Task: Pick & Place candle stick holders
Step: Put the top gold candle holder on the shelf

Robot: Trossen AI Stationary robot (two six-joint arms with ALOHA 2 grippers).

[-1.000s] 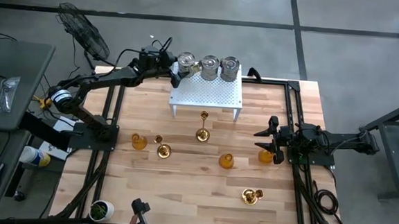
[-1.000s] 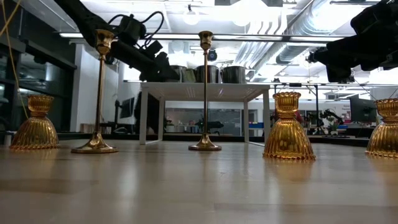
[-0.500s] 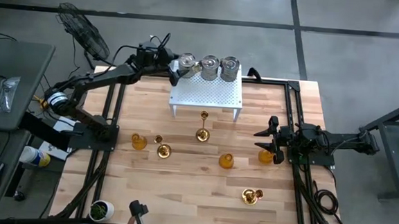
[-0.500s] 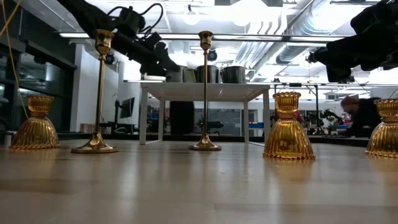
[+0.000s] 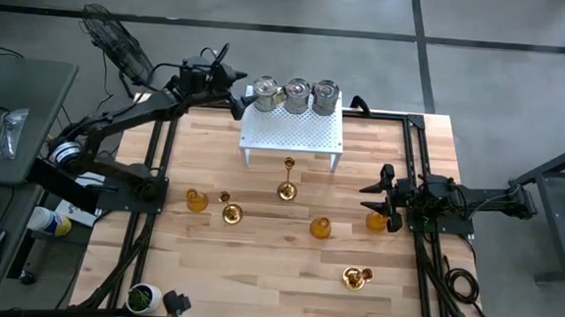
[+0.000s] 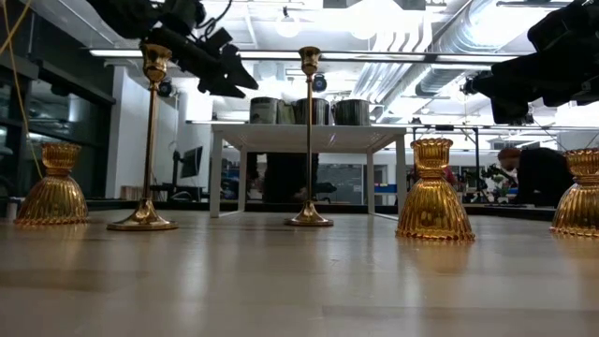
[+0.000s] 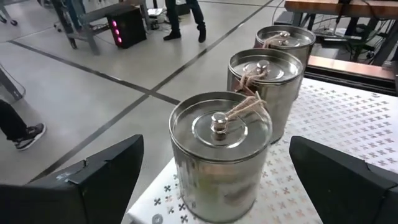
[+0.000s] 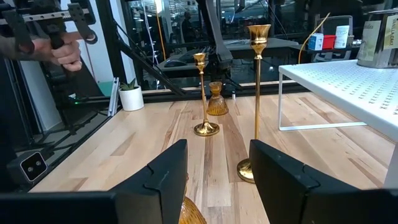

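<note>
left gripper (image 5: 239, 99) has backed off the white stand (image 5: 294, 132).

Right wrist view: amber glass cup (image 8: 189, 214) cut off by bottom edge, mostly hidden between right gripper (image 8: 217, 186) fingers. Silver tin (image 8: 379, 37) cropped at right edge. Low view: rightmost amber cup (image 6: 580, 192) cut by edge. High view: standing gold holder (image 5: 356, 276) too small to read shape.

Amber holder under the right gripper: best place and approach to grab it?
Probably the narrow neck of the amber holder, coming straight down. The low view shows this kind of holder flaring into a wide ribbed bell below a slim collar, so the base looks too broad. The right gripper is open beside it.
</note>
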